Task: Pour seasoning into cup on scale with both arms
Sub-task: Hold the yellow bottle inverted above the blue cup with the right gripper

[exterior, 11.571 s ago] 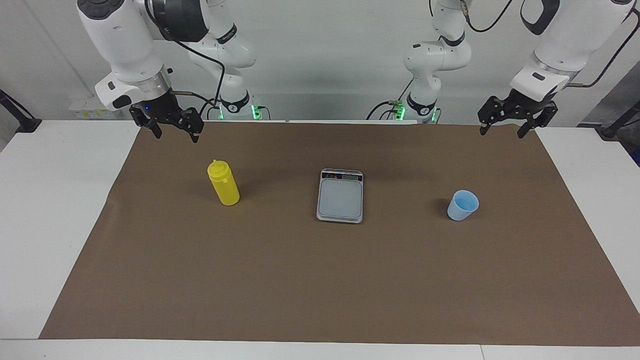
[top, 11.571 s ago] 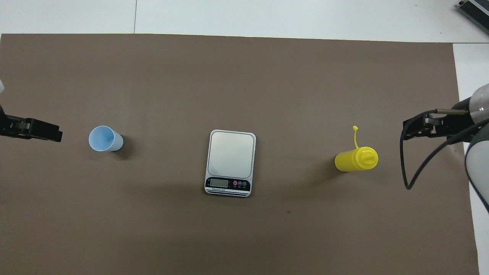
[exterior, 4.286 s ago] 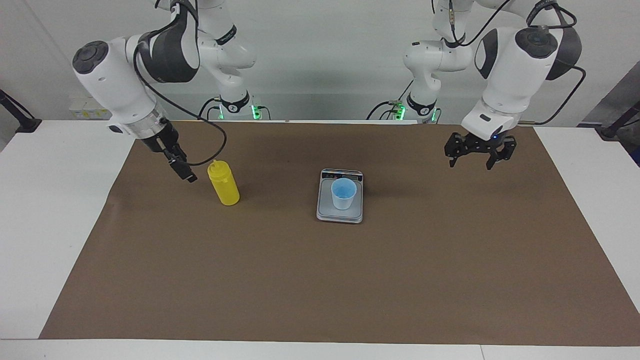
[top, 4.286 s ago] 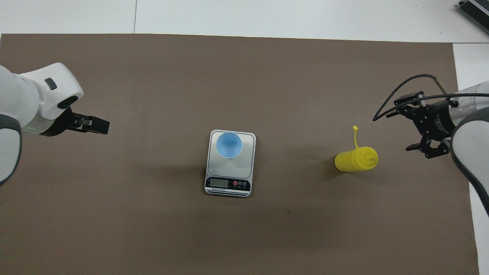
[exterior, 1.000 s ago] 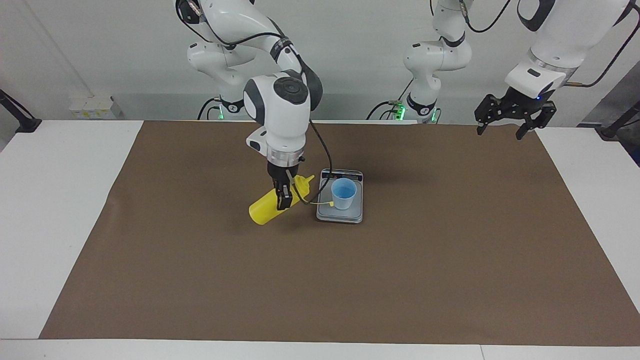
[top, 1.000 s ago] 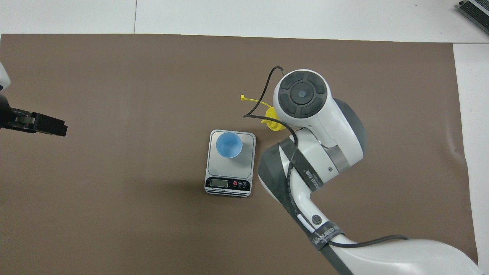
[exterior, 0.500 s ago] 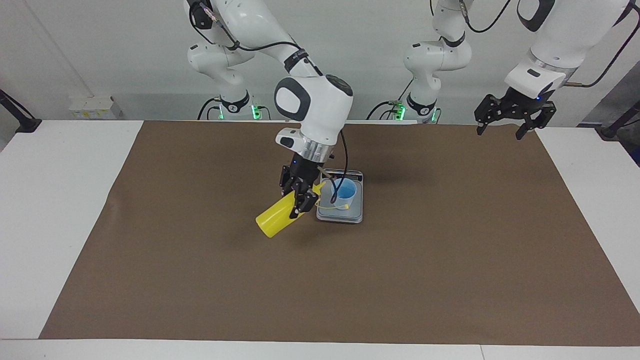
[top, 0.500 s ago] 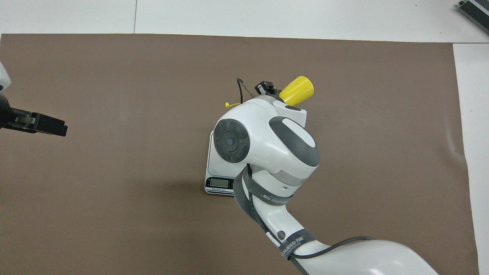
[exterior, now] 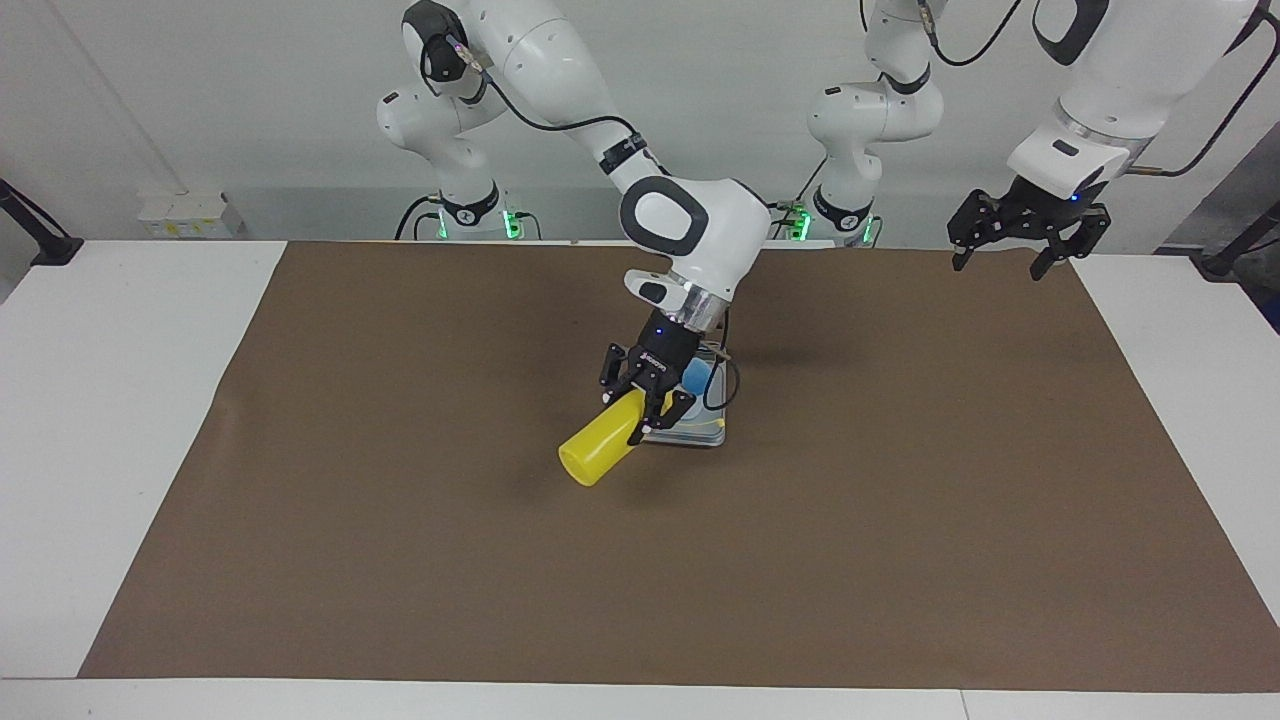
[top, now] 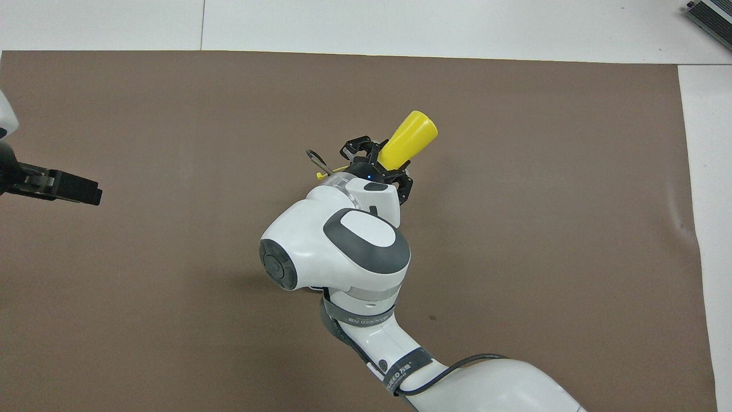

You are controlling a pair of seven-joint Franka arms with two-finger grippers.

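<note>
My right gripper (exterior: 645, 405) is shut on the yellow seasoning bottle (exterior: 598, 447) and holds it tilted over the edge of the scale (exterior: 700, 436). The bottle's base points away from the robots and its nozzle end points at the light blue cup (exterior: 697, 374). The cup stands on the scale and shows only partly past the gripper. In the overhead view the right gripper (top: 380, 166) and bottle (top: 410, 136) show, but the right arm hides the cup and scale. My left gripper (exterior: 1020, 240) is open and empty and waits over the mat's corner at the left arm's end; it also shows in the overhead view (top: 57, 186).
A brown mat (exterior: 400, 520) covers most of the white table (exterior: 100, 400). The right arm's wrist and cable hang over the scale.
My right gripper has carried the bottle closer over the scale and tipped its nozzle further toward the cup. The wrist has swung round. The left arm has not moved.
</note>
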